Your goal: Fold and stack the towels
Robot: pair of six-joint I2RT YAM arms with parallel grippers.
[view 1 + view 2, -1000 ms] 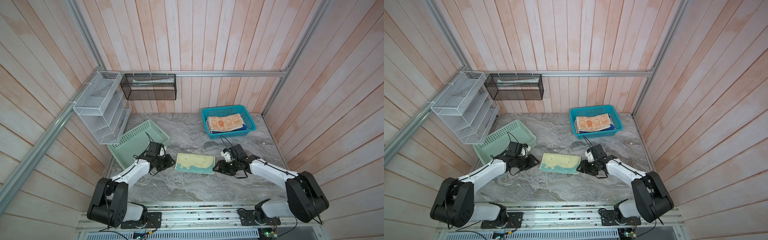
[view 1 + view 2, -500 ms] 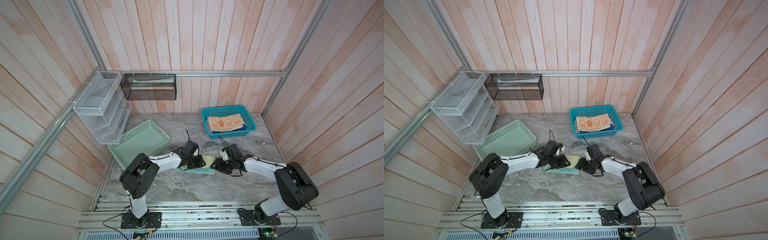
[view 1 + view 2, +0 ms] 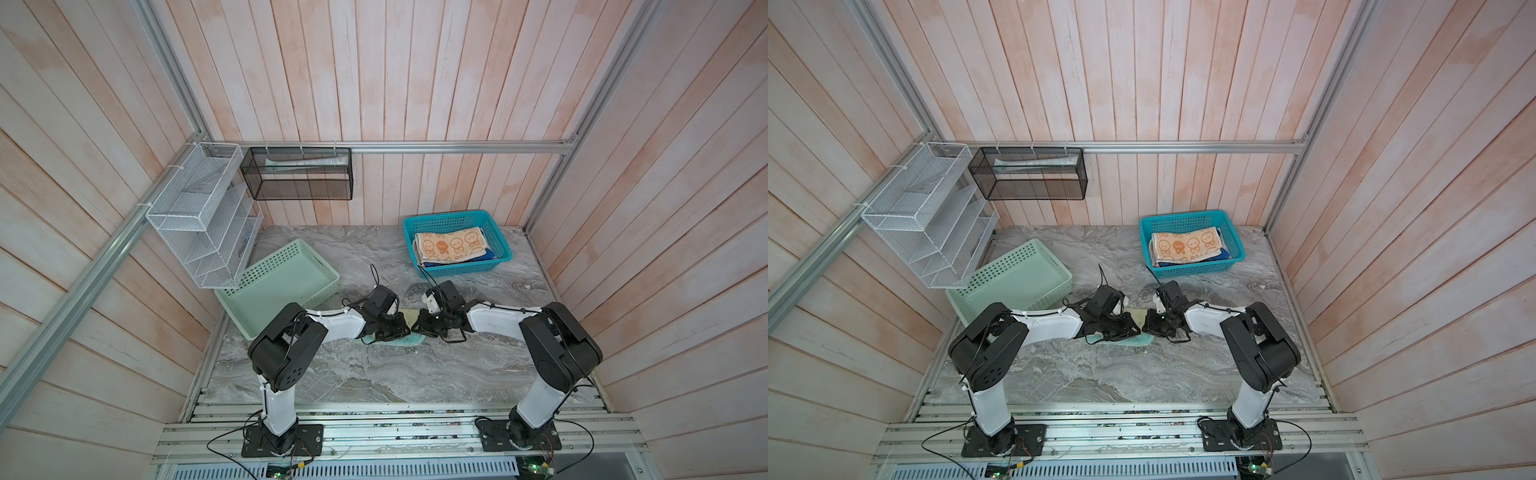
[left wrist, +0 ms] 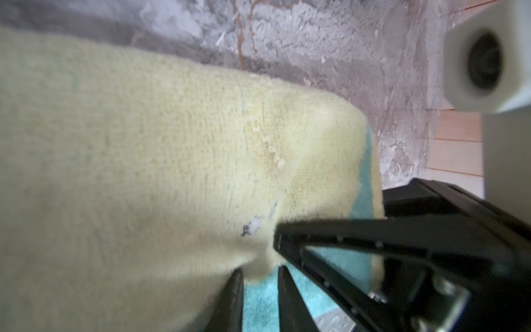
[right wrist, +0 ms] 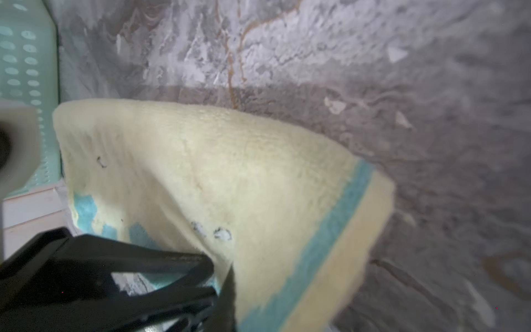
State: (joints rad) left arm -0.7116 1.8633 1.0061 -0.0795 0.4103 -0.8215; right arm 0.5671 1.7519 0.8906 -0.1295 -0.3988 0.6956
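Already the cartoon towel (image 3: 451, 246) sits folded on the blue towel (image 3: 489, 254) in the teal basket (image 3: 496, 266) by the tabletop's far right corner. Left gripper (image 4: 260, 287) and right gripper (image 5: 222, 277) each clamp the yellow towel (image 5: 230, 172), not yet stacked.

Left pincer (image 3: 1133, 329) and right pincer (image 3: 1148, 325) nearly nose to nose, both down on the yellow towel (image 3: 1136, 341), mid-desk (image 3: 1100, 374).

Soft even light; wrist views blurry close-up.
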